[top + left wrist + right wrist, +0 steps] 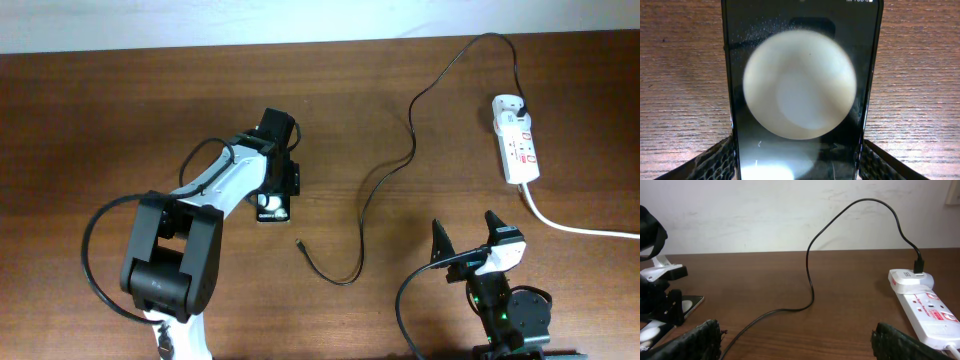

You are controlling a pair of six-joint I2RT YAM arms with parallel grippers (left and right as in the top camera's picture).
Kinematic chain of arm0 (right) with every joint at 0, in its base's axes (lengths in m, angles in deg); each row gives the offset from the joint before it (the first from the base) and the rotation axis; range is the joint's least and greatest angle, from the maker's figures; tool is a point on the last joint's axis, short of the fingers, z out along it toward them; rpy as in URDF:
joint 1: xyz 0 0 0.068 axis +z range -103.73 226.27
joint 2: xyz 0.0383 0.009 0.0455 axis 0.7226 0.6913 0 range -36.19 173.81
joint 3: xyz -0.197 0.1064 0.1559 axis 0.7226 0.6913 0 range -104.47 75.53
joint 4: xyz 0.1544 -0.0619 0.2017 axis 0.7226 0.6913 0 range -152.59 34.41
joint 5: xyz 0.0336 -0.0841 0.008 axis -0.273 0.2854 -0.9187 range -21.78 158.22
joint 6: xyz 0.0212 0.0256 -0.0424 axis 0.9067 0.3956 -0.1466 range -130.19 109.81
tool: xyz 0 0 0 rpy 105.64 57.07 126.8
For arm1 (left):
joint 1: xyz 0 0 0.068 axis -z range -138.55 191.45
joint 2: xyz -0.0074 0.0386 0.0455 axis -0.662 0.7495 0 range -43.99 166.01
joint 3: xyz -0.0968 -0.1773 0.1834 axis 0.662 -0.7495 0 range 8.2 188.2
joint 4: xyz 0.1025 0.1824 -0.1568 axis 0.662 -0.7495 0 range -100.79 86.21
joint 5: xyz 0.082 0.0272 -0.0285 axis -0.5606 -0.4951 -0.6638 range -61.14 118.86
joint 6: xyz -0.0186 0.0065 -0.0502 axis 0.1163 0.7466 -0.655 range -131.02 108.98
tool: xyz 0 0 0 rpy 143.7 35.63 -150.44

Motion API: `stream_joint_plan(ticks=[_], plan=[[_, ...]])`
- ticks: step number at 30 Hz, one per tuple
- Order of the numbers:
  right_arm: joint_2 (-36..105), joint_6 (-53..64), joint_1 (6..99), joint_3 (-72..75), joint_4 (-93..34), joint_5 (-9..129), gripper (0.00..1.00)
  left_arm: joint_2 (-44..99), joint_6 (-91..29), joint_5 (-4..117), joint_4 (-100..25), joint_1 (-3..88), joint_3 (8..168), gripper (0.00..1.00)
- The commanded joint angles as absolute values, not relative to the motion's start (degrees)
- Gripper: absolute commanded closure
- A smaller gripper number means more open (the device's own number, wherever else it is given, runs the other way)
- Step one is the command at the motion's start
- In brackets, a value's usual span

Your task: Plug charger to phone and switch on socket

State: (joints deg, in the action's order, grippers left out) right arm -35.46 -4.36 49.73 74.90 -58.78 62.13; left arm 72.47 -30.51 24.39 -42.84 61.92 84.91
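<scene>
The black phone (272,211) lies flat on the table left of centre. It fills the left wrist view (800,85), its glossy face showing a big round white reflection. My left gripper (797,162) is part open around the phone, one finger at each long side; the overhead view shows it too (276,196). The charger cable (375,185) runs from its black plug (520,104) in the white socket (517,140) to its loose connector tip (299,242) on the table, right of the phone. My right gripper (466,236) is open and empty, with the cable (812,287) ahead of it.
The socket's thick white cord (585,229) runs off to the right edge. A white wall stands behind the table's far edge (790,220). The socket (920,305) lies to the right in the right wrist view, and the left arm (660,300) is at its left.
</scene>
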Motion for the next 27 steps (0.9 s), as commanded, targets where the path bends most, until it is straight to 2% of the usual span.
stream_joint_plan(ticks=[1,10,13,15,16,19,21,23,24,25,27], plan=[[-36.0,-4.4,49.6,75.2,-58.5,62.4,0.01,76.3,-29.4,24.5,-43.5,62.1,82.1,0.24],[-36.0,-4.4,49.6,75.2,-58.5,62.4,0.01,76.2,-28.1,24.5,-43.0,61.5,85.0,0.23],[-36.0,-4.4,49.6,75.2,-58.5,62.4,0.01,76.3,-28.1,24.5,-43.7,61.5,85.0,0.18],[-36.0,-4.4,49.6,75.2,-58.5,62.4,0.01,76.3,-28.1,24.5,-44.9,61.6,84.5,0.08],[-36.0,-4.4,49.6,75.2,-58.5,62.4,0.01,76.3,-28.1,24.5,-45.2,61.6,84.1,0.08],[-36.0,-4.4,49.6,75.2,-58.5,62.4,0.01,76.3,-28.1,24.6,-45.4,61.6,83.8,0.15],[-36.0,-4.4,49.6,75.2,-58.5,62.4,0.01,76.3,-28.1,24.6,-45.4,61.6,83.8,0.25],[-36.0,-4.4,49.6,75.2,-58.5,62.4,0.01,76.3,-28.1,24.6,-45.4,61.6,83.8,0.27],[-36.0,-4.4,49.6,75.2,-58.5,62.4,0.01,76.3,-28.1,24.5,-45.4,61.5,83.8,0.23],[-36.0,-4.4,49.6,75.2,-58.5,62.4,0.01,76.3,-28.1,24.5,-45.4,61.5,83.8,0.08],[-36.0,-4.4,49.6,75.2,-58.5,62.4,0.01,76.3,-28.1,24.5,-45.4,61.5,83.8,0.02]])
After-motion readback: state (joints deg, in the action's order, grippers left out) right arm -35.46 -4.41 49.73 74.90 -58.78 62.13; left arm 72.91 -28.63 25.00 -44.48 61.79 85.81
